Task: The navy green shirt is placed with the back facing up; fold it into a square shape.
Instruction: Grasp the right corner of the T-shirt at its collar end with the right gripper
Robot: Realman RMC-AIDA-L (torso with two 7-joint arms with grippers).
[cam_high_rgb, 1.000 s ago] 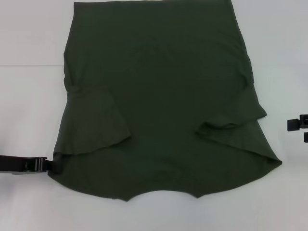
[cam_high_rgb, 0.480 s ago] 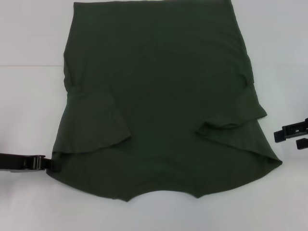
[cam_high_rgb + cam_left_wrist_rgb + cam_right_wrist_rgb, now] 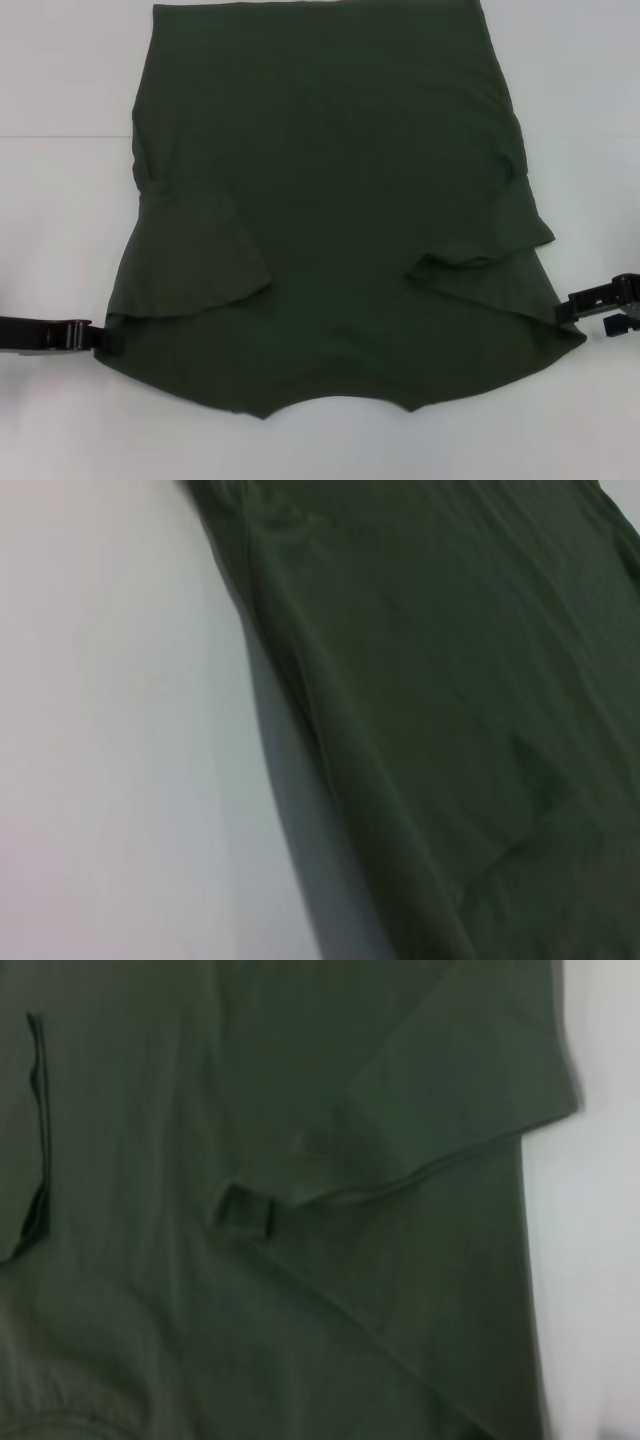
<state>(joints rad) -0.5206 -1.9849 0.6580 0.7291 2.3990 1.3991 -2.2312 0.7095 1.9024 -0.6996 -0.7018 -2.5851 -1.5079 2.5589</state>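
With both sleeves already folded inward, the shirt [image 3: 330, 200] lies flat on the white tabletop [image 3: 60, 200], collar end nearest the robot and hem at the far edge of the head view. The step in hand appears to be a paired grasp at the two near shoulder corners, ahead of a lengthwise fold toward the hem.

The left gripper [image 3: 108, 340] sits low at the shirt's left shoulder edge, touching it; its fingers are clamped on cloth. The right gripper [image 3: 600, 305] is at the right shoulder corner, just beside the cloth, with its fingers apart.

To do this step well:
- Take each corner through all layers, so the tucked sleeve travels with the body.
- Match the two grasps in depth and height; an uneven pair would skew the fold line.
- Lift only enough to clear the cloth, then carry both corners straight toward the hem.

Bare tabletop flanks the shirt on both sides, giving room for approach. The hem reaches the far limit of view, so room beyond it cannot be judged.
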